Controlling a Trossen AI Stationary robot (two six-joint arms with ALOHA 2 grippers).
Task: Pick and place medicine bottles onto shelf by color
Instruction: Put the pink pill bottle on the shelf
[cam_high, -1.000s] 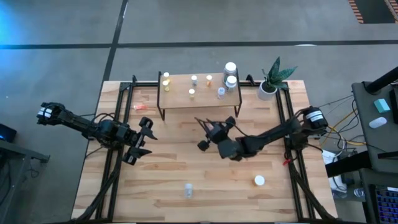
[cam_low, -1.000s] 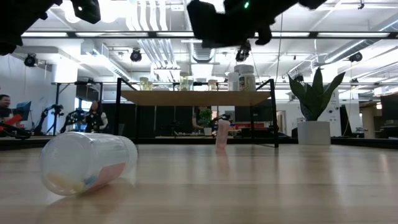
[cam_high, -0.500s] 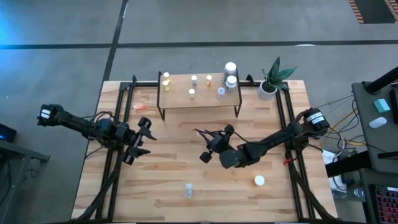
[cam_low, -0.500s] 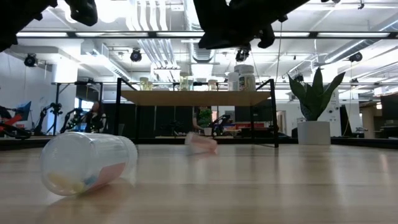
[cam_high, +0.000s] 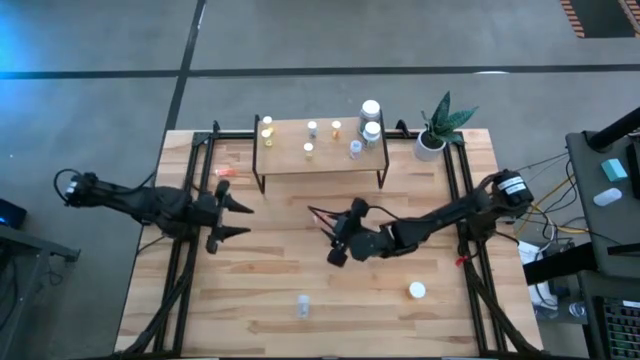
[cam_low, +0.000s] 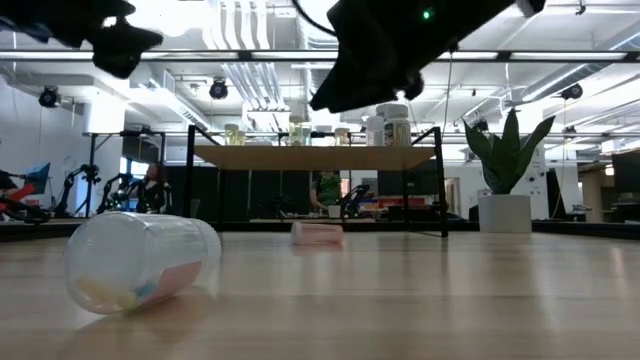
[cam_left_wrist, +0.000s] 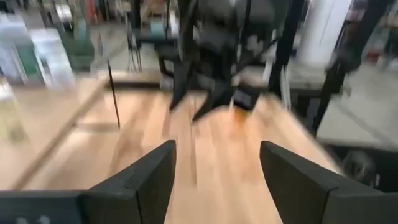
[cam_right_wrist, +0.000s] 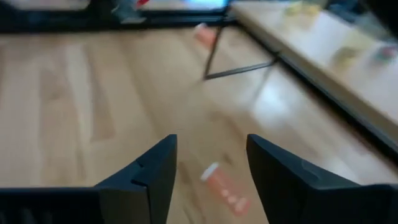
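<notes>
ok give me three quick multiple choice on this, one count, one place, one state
1 how many large white-capped bottles stand on the shelf? a one b two c four
2 where is the clear bottle? a on the shelf b on the table, near its front edge c on the floor
3 the orange bottle below the right pincer is: a upright b lying on its side c gripped

b: two big white caps at the shelf's right end
b: it lies alone by the front edge
b: it lies flat on the wood, pincer open above it

Open industrial lab hall, shown by exposed ceiling ducts (cam_low: 245, 75), concrete floor (cam_high: 300, 40), equipment stands (cam_low: 95, 185) behind table (cam_low: 400, 290)
</notes>
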